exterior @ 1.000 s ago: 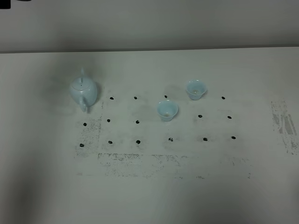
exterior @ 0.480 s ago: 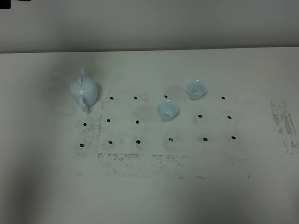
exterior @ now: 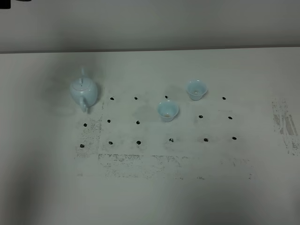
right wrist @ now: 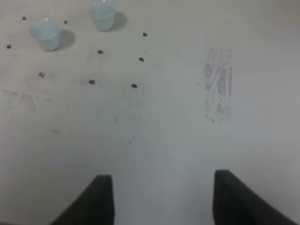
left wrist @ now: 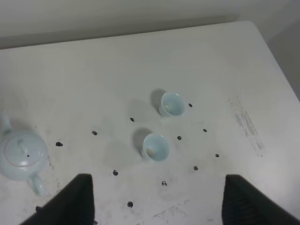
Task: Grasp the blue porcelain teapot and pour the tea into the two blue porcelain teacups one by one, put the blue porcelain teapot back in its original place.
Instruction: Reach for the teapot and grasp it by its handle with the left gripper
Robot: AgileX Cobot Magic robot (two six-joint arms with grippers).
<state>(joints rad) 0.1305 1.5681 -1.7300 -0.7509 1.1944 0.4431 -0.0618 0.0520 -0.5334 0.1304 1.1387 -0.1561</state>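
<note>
The blue porcelain teapot (exterior: 84, 91) stands upright at the table's left, with its lid on and its handle toward the near side. It also shows in the left wrist view, teapot (left wrist: 21, 157). The two blue porcelain teacups stand upright to its right, one nearer (exterior: 168, 110) and one farther right (exterior: 197, 89). Neither gripper shows in the exterior high view. My left gripper (left wrist: 159, 206) is open above the table, well short of the cups (left wrist: 155, 146) (left wrist: 171, 103). My right gripper (right wrist: 161, 201) is open over bare table, far from the cups (right wrist: 45, 33) (right wrist: 102, 14).
A grid of black dots (exterior: 138, 122) marks the white tabletop between the teapot and cups. A scuffed grey patch (exterior: 283, 124) lies at the right. The table's far edge (exterior: 150, 49) meets a wall, and its right edge (left wrist: 281, 70) shows in the left wrist view.
</note>
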